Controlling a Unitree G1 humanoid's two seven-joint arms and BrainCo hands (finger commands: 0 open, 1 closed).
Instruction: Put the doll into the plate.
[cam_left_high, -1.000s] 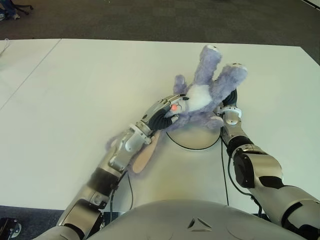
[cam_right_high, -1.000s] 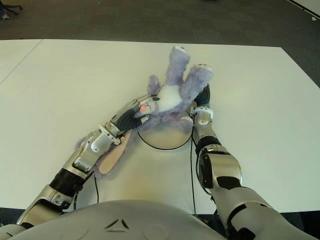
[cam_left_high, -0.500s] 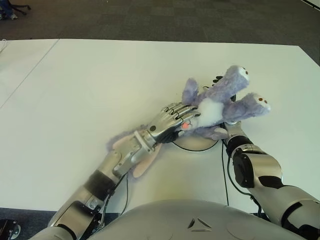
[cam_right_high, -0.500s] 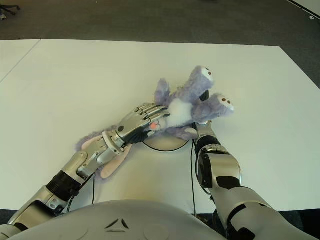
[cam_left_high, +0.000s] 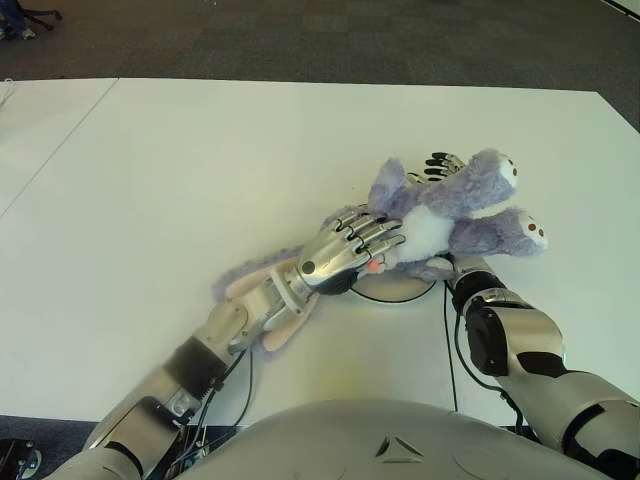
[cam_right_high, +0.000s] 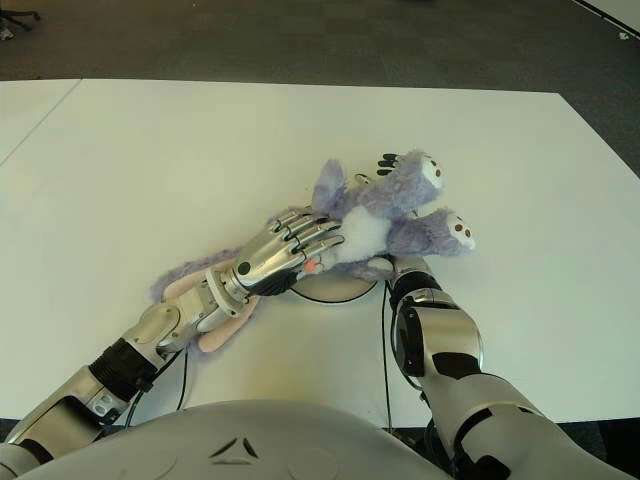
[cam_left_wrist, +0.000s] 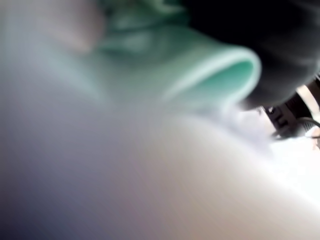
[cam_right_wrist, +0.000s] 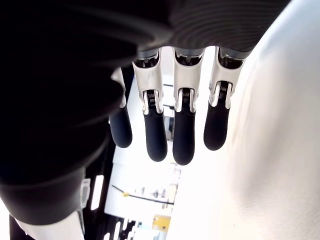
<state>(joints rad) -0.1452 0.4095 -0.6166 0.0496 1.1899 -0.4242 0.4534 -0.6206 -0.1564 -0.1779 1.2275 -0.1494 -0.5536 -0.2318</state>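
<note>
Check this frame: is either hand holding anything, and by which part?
Left hand lies on the purple plush doll's head; grip unclear. Right hand's fingers are extended behind it.

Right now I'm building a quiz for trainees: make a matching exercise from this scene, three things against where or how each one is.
Things:
1. doll
2. plate
3. left hand

States:
a. mostly hidden under the plush
b. lying on its back, feet toward the robot's right
c. fingers laid over purple fur

Pairs: 1-b, 2-a, 3-c
</note>
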